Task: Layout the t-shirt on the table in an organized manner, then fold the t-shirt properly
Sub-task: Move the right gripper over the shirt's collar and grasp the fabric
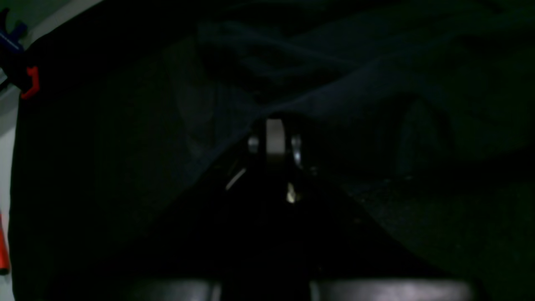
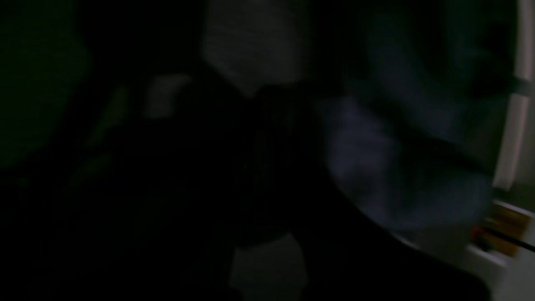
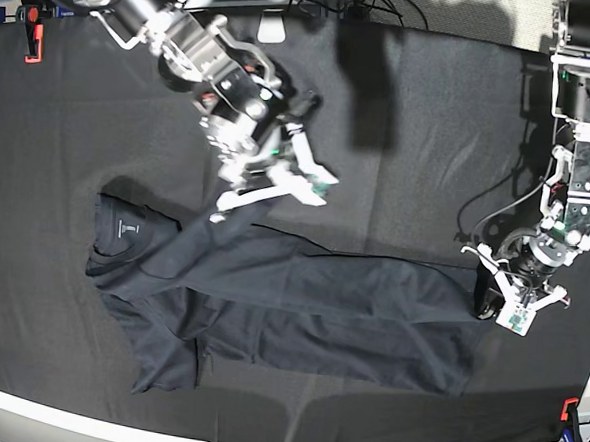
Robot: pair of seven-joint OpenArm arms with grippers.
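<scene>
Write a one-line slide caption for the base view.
Dark grey t-shirt stretched lengthwise on the black table, left claw pinching its hem, right claw near the shoulder.

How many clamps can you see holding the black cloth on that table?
2 in the base view: a red clamp at the far left edge, and a red-and-blue clamp at the near right corner. Others may lie out of view.

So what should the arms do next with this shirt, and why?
Probably draw the left hand, shut on the hem of the t-shirt, outward along the table to stretch the shirt. It lies bunched and creased, one sleeve crumpled, and the right hand is shut near its upper edge.
</scene>
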